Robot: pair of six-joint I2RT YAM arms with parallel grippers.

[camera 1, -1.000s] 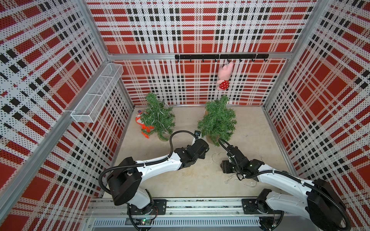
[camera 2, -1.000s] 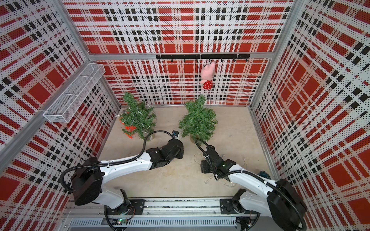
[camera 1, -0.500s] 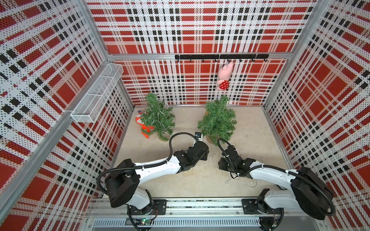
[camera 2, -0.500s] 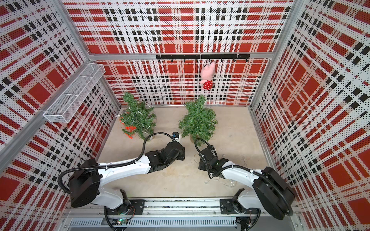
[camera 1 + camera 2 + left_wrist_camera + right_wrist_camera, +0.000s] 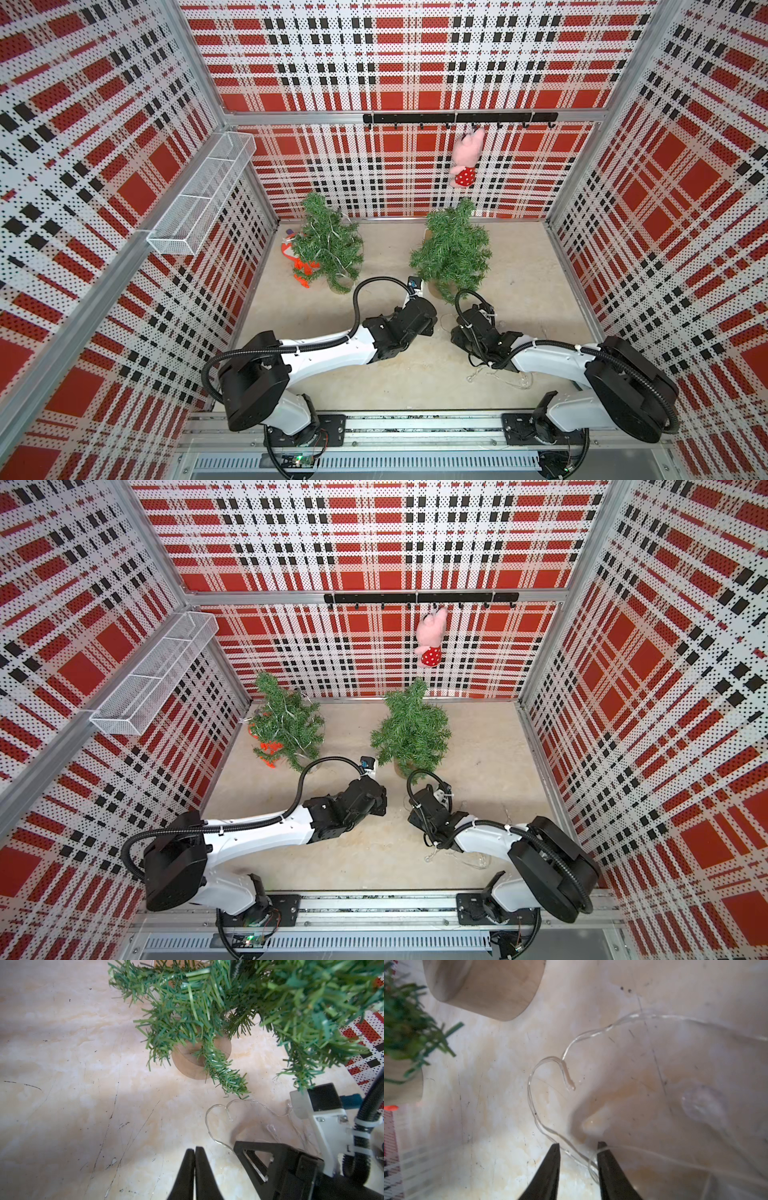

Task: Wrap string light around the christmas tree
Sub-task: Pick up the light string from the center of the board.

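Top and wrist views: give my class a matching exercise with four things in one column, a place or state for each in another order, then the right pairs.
Things:
1. plush toy
2. wire basket
3. left gripper
4. string light

Place or state:
A. lying on the floor
B. shut
C. hanging from the hook rail
D. fixed to a side wall

Pairs: 1-C, 2-D, 3-B, 4-A.

Clear string light (image 5: 566, 1075) — loose loops on floor (image 5: 488, 1105), green christmas tree (image 5: 451, 249) upright nearby
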